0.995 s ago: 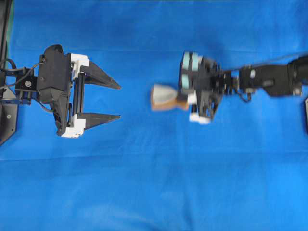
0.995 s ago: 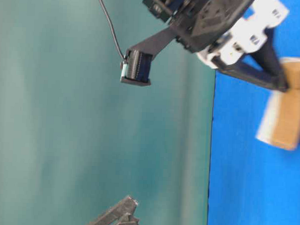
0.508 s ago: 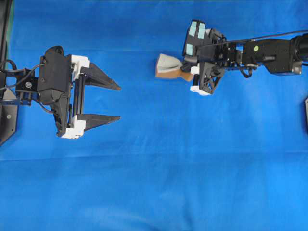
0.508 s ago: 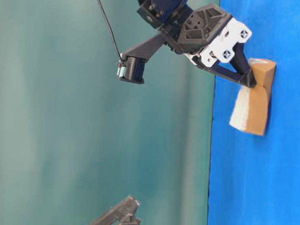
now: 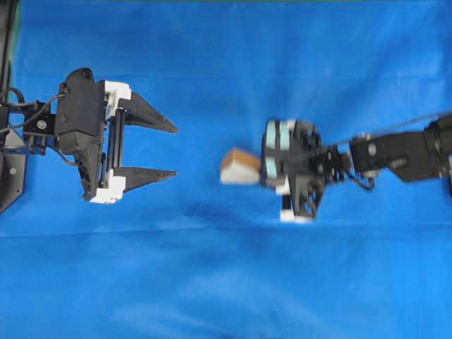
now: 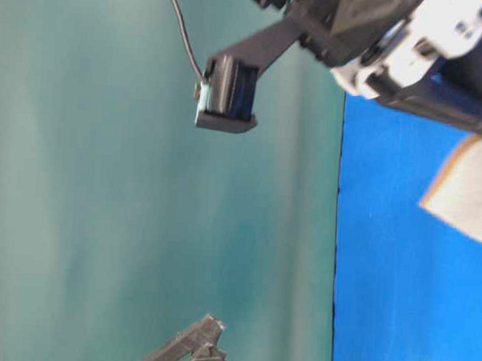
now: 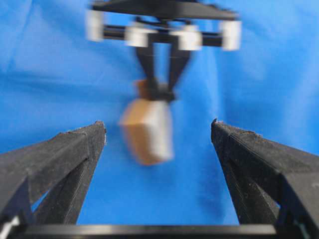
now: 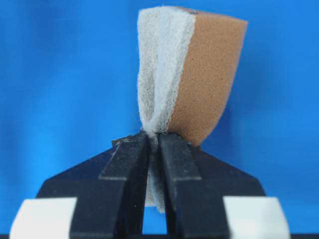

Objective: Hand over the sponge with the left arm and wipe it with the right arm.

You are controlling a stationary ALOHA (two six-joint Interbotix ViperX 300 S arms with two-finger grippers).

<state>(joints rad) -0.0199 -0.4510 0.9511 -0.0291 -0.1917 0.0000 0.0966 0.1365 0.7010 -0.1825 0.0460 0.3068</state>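
While your right gripper [image 8: 154, 142] is pinched nearly shut on one end of the sponge [image 8: 192, 69], squeezing it to a narrow waist (grey-white face on one side, orange-brown on the other), the sponge sits out over the middle of the blue-covered bench [image 5: 226, 282]. Your left gripper [image 5: 174, 150] stands near the bench's left edge, jaws spread wide, holding nothing, well apart from the sponge.

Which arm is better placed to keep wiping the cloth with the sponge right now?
The right arm. Its gripper is already shut on the sponge, pinching one end over the blue cloth. The left gripper hangs open and empty, apart from the sponge.
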